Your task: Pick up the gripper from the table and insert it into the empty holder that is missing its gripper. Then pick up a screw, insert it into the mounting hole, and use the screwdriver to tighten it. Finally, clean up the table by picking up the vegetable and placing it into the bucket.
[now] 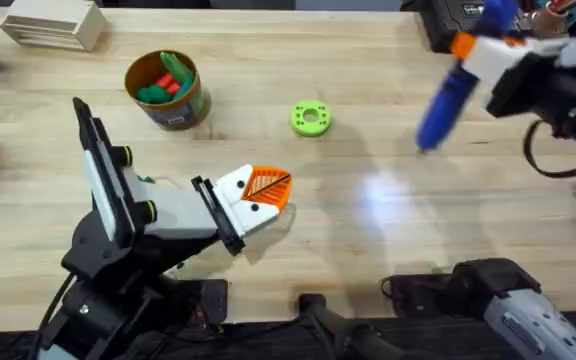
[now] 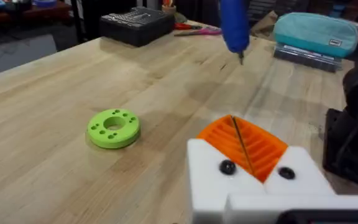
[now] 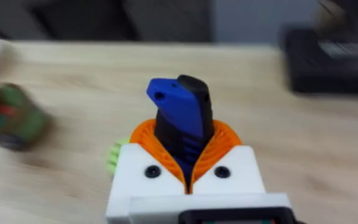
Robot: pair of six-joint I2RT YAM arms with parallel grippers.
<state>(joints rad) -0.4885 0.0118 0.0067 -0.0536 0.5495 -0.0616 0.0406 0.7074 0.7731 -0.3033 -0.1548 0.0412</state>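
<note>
Wooden table [image 1: 368, 240]: bucket [image 1: 168, 90], green ring [image 1: 310, 118].

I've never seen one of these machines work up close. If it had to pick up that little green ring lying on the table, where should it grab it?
The green ring lies flat and apart from the bucket. Probably best from straight above, the fingers pinching across its outer rim or one finger in the centre hole, since its low flat sides leave little to catch from the side.
</note>
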